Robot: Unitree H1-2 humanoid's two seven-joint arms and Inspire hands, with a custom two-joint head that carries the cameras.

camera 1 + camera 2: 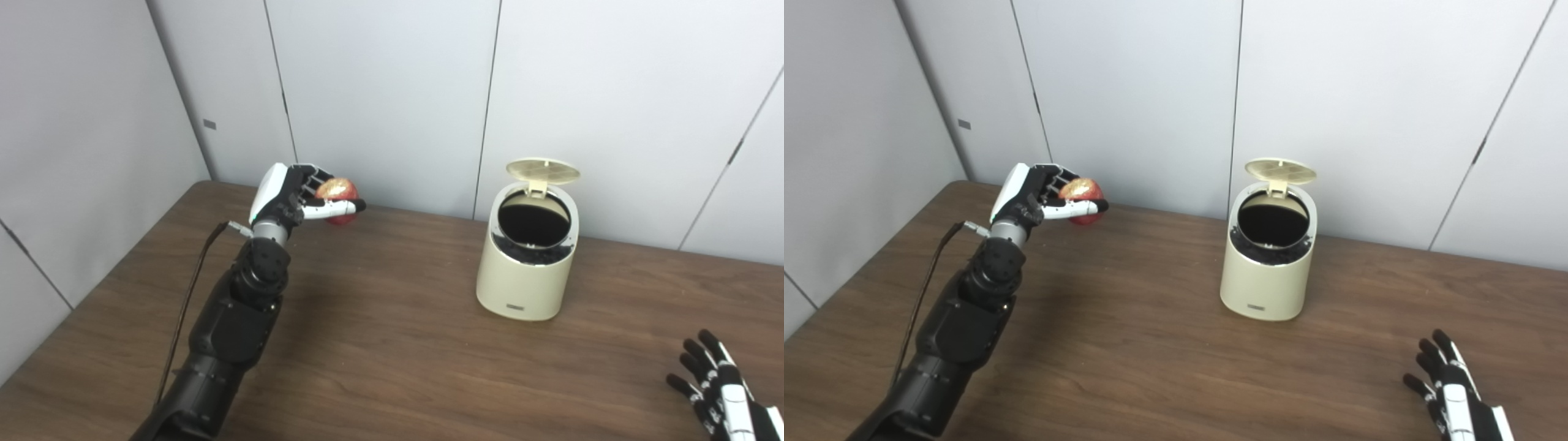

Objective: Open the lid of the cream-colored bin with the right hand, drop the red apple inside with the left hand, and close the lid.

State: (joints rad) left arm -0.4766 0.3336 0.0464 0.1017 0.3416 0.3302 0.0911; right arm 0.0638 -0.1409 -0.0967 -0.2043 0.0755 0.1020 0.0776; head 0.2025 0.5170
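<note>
The cream-colored bin (527,278) stands upright on the brown table, right of centre, with its round lid (543,170) flipped up at the back and the dark inside showing. My left hand (288,196) is raised above the table's far left part and is shut on the red apple (339,193), well to the left of the bin. My right hand (723,392) rests low at the bottom right corner, fingers spread and holding nothing, some way in front of and to the right of the bin.
The wooden table (398,349) runs up to grey wall panels (380,92) at the back and left. A black cable (190,300) hangs along my left forearm.
</note>
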